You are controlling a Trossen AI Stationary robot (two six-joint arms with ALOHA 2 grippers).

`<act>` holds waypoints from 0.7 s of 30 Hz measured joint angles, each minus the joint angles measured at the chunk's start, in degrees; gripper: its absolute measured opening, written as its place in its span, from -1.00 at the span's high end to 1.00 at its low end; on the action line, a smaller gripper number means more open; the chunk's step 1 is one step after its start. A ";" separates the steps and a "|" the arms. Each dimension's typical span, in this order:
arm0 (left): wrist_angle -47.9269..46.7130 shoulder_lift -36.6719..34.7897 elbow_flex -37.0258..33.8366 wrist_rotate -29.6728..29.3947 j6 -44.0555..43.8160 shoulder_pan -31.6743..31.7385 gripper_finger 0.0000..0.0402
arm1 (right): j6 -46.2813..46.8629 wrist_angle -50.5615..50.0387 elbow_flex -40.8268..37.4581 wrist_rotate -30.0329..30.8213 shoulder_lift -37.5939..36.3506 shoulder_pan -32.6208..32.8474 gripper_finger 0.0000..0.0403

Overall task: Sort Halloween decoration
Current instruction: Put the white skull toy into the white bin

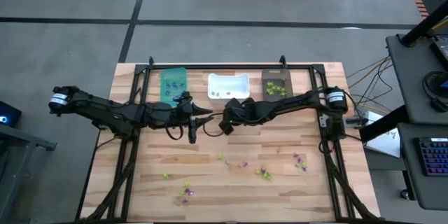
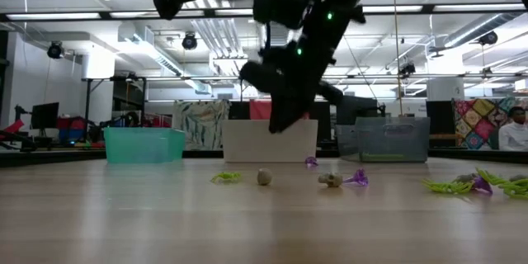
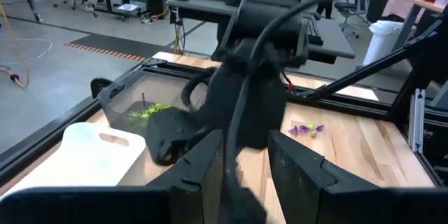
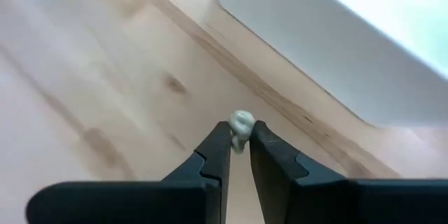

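Overhead camera looks straight down on the whole counter (image 1: 231, 168). Low camera sits at counter height, facing level toward the white bin (image 2: 271, 142) and the room behind. Left wrist camera looks across at the dark brown bin (image 3: 133, 101); right wrist camera hangs close above the wood beside that white bin.
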 joint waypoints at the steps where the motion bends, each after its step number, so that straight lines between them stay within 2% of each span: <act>1: 0.04 -0.06 0.00 0.00 0.14 0.00 0.51 | -1.16 -0.02 0.36 -0.05 -0.71 0.10 0.79; 6: 0.33 -0.18 0.00 -0.02 0.49 0.00 0.51 | -6.38 -0.39 3.34 -0.26 -3.29 -0.37 0.79; 12: 0.31 -0.18 0.00 -0.28 0.58 0.07 0.51 | -13.43 -4.27 9.88 -0.56 -3.56 -5.24 0.79; 21: -0.55 -0.14 -0.11 0.23 1.12 -0.02 0.51 | -17.50 -6.39 12.72 -12.59 -2.15 -17.09 0.79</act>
